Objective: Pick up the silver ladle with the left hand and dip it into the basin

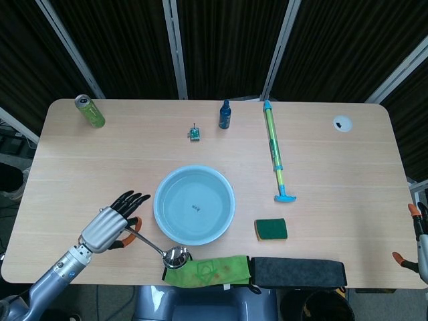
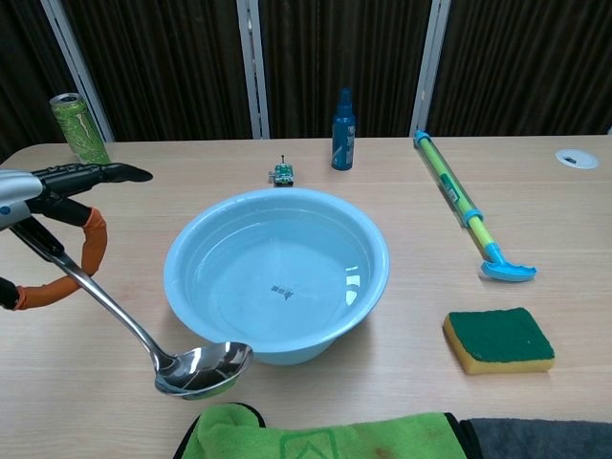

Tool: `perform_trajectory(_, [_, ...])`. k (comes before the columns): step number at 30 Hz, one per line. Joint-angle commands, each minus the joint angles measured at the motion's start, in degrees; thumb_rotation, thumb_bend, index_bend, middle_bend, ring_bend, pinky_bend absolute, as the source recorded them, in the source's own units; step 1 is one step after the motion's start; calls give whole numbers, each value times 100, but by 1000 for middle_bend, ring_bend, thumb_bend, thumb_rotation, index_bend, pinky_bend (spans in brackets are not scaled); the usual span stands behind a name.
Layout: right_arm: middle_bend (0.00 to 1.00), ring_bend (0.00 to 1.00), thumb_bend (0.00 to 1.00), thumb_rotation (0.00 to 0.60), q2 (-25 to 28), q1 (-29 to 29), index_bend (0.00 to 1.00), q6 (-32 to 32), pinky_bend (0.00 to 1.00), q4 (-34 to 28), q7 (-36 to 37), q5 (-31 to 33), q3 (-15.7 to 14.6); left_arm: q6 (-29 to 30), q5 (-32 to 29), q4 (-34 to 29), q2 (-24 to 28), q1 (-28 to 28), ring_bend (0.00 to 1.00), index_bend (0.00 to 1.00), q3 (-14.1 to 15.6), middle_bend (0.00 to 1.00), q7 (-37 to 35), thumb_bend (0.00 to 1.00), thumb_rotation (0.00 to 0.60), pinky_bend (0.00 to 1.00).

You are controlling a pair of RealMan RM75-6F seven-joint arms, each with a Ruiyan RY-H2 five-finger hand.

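left hand (image 1: 110,224) fingers (image 2: 96,174) closed around ladle (image 2: 143,335) handle | bowl hangs low — outside basin (image 2: 378,249)

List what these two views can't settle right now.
- Left hand grip on the silver ladle: chest view cuts the hand at the left edge; head view shows only its back.
- Right hand: only an orange-tipped part at the head view's right edge.
- Basin: mark on its bottom too small to read.
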Motion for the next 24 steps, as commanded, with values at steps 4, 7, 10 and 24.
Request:
perform_trajectory(4, [0, 0, 0, 600, 8, -10, 14, 24, 0, -5, 24, -27, -7, -50, 47, -143, 192, -204, 0, 604, -186, 0, -77, 747, 600, 0])
perform_trajectory(7, [0, 0, 0, 600, 14, -15, 14, 33, 0, -2, 42, -32, -6, -175, -81, -155, 244, -317, 0, 605, -341, 0, -52, 750, 600, 0])
perform_trajectory(10, [0, 0, 0, 600, 17, -17, 13, 34, 0, 1, 52, -22, -1, -304, -210, -120, 242, -396, 0, 607, -448, 0, 3, 759, 600, 0])
perform_trajectory(24, [0, 0, 0, 600, 44, -40, 14, 60, 0, 4, 143, 40, 45, -1339, -1248, 575, -306, -915, 0, 658, -1037, 0, 404, 743, 600, 0])
